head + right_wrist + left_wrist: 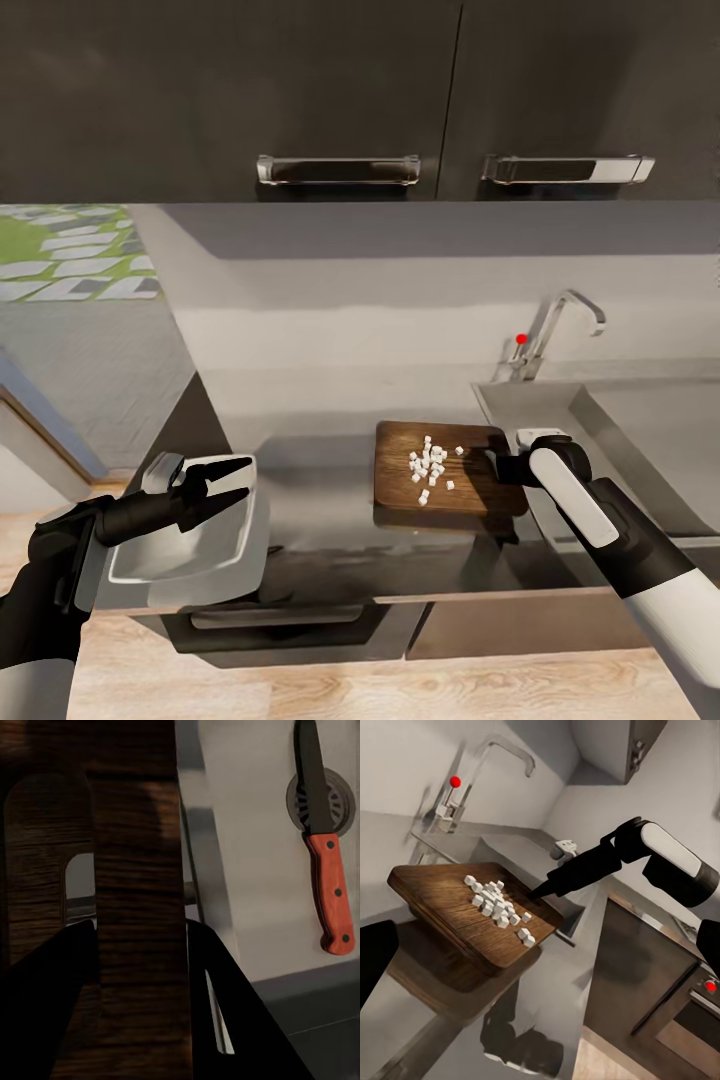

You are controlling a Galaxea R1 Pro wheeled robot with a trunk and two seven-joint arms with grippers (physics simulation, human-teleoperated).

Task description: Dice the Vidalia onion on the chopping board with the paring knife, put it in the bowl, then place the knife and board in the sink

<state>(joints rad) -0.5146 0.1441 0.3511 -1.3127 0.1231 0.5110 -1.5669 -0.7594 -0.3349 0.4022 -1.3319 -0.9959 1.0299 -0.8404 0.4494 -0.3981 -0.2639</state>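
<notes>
No legible text, labels, brands or numbers in any view. Only sign-like marks: a plain red dot on the tap [521, 339] beside the sink [640, 420], and a red round indicator on the oven front [709, 985]; neither carries readable characters.

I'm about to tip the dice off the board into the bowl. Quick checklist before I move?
1. Right gripper grips the chopping board: fingers clamp the strip beside its slot: ok.
2. Diced onion gathered mid-board, none at the edge: not ok; a couple of dice lie right by the front edge.
3. Bowl beneath the board's edge: not ok; it is well apart, toward the countertop's left end.
4. Left gripper holds the bowl: not ok; its fingers are open and empty above it.
5. Paring knife lies in the sink, blade over the drain: ok.
</notes>
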